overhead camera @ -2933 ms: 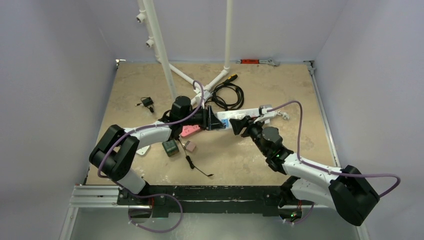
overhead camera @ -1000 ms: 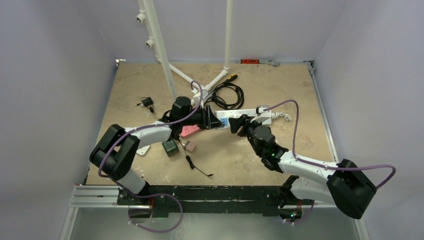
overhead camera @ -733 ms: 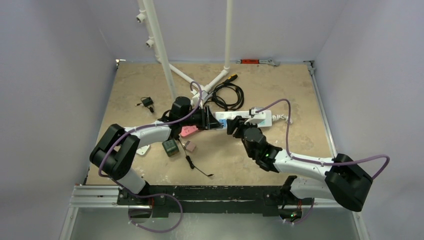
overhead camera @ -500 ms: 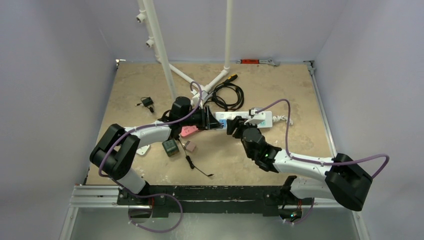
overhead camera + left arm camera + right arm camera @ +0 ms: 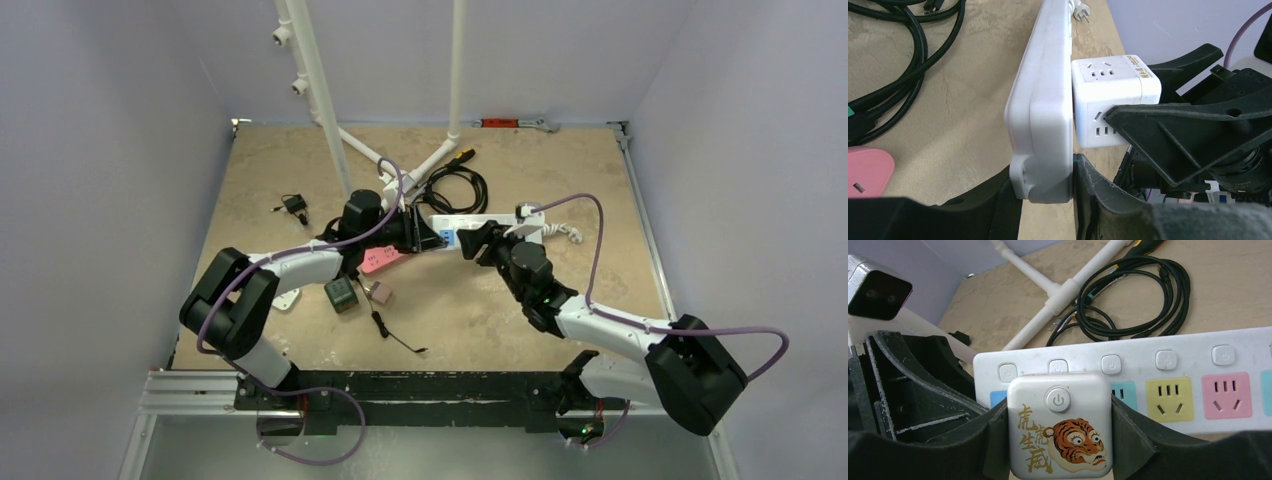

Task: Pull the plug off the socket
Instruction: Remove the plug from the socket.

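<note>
Midway across the table (image 5: pixel 590 180), the left gripper (image 5: pixel 425 238) clamps one end of the white power strip (image 5: pixel 1045 100). A white cube plug (image 5: pixel 1059 432), tiger-printed with a round power button, sits seated against the strip, pinched by the right gripper (image 5: pixel 478 243). Black cables (image 5: pixel 455 190) lie coiled just behind; bare tabletop opens rightward.

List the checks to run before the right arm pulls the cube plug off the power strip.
1. Left gripper clamps the power strip at its end: ok.
2. Right gripper fingers flank the cube plug on both sides: ok.
3. Cube plug out of the strip: not ok, it sits flush against it.
4. Black cables clear of the cube plug: ok, they lie beyond the strip.
5. Grip firm enough not to slip: cannot tell.
</note>
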Robot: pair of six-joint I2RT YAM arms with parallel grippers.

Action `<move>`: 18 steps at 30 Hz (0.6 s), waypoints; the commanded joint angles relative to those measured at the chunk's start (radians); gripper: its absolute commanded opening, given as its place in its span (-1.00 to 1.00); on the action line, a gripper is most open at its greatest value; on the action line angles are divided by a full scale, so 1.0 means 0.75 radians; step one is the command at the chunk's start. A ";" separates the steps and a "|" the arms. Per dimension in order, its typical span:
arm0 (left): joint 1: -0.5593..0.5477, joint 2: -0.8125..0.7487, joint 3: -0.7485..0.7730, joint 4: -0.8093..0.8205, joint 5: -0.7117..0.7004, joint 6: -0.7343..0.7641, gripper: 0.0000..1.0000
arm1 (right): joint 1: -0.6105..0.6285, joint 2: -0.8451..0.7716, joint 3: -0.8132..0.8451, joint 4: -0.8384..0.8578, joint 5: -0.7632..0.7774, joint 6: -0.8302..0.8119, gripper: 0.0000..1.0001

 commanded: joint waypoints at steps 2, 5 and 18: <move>-0.016 0.015 0.004 -0.059 0.022 0.105 -1.00 | -0.069 0.001 -0.018 0.035 0.022 0.149 -1.00; -0.015 0.018 0.004 -0.047 0.034 0.103 -1.00 | -0.066 -0.025 -0.003 -0.015 0.113 0.116 -1.00; -0.015 0.022 0.005 -0.039 0.031 0.118 -1.00 | 0.263 0.022 0.158 -0.235 0.655 0.034 -1.00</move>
